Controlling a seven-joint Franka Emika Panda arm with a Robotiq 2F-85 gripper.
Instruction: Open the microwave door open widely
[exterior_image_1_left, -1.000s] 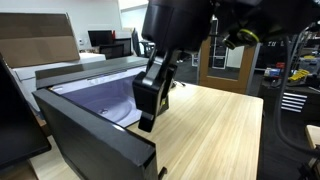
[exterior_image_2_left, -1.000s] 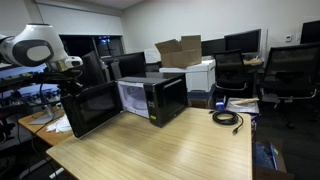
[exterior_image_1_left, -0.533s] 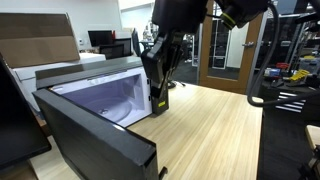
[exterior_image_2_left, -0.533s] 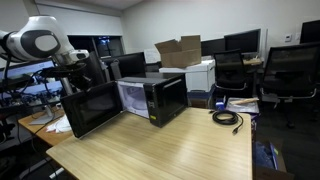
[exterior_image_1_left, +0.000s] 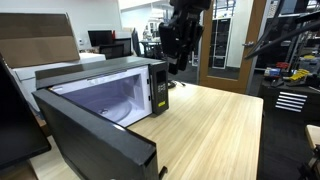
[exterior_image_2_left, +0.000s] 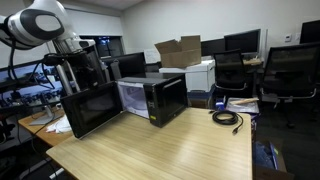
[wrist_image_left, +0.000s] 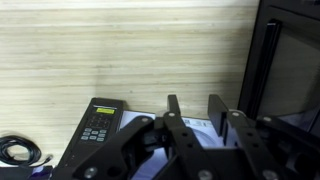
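The microwave (exterior_image_1_left: 100, 72) stands on a wooden table with its white interior showing; it also shows in an exterior view (exterior_image_2_left: 165, 98). The microwave door (exterior_image_1_left: 90, 140) is swung far out, seen as a wide dark panel in both exterior views (exterior_image_2_left: 92, 108) and at the right of the wrist view (wrist_image_left: 280, 60). My gripper (exterior_image_1_left: 178, 62) hangs above the oven's button panel (exterior_image_1_left: 158, 90), clear of oven and door. In the wrist view the gripper (wrist_image_left: 194, 108) is open and empty, looking down on the button panel (wrist_image_left: 98, 128).
The wooden table (exterior_image_1_left: 220, 130) stretches away from the oven. A black cable (exterior_image_2_left: 228, 118) lies on it. Cardboard boxes (exterior_image_2_left: 180, 50) and a white box (exterior_image_2_left: 200, 72) stand behind the oven. Office chairs (exterior_image_2_left: 290, 75) and monitors line the back.
My gripper has risen from in front of the oven's opening to well above the button panel. The door and microwave have not visibly moved.
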